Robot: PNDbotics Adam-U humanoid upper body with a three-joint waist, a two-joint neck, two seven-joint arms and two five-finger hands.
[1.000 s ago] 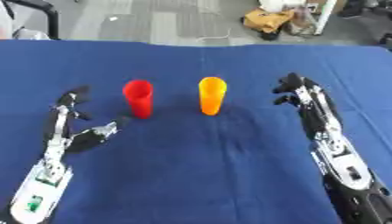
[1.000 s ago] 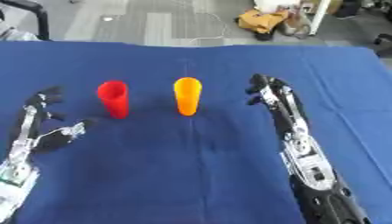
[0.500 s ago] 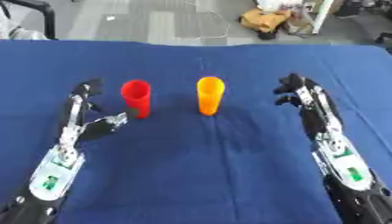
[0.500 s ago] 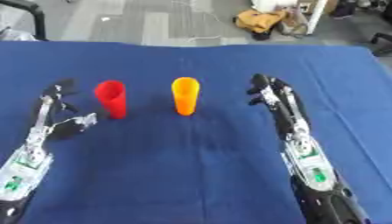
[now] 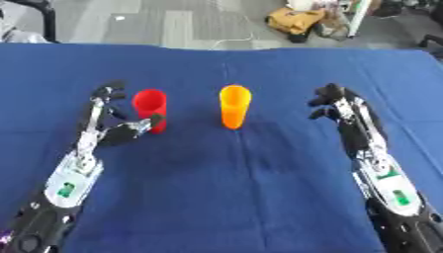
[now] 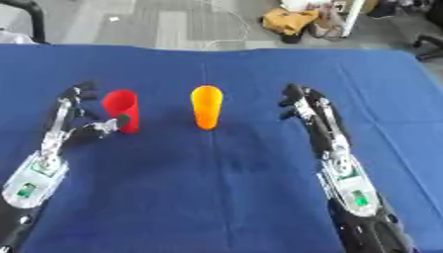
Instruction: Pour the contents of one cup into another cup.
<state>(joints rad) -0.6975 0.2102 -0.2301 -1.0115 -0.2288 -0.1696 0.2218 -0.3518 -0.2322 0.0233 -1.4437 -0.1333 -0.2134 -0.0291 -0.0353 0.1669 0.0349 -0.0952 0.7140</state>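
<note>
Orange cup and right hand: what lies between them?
Only bare blue cloth separates the orange cup from the right hand, seen in the left eye view.

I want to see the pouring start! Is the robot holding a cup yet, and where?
Not yet. The left hand is open right beside the red cup, its thumb by the lower side, without closing round it. The right hand is apart from the orange cup.

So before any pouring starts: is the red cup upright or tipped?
Upright. The red cup stands on the blue cloth, mouth up; the left hand is beside it.
</note>
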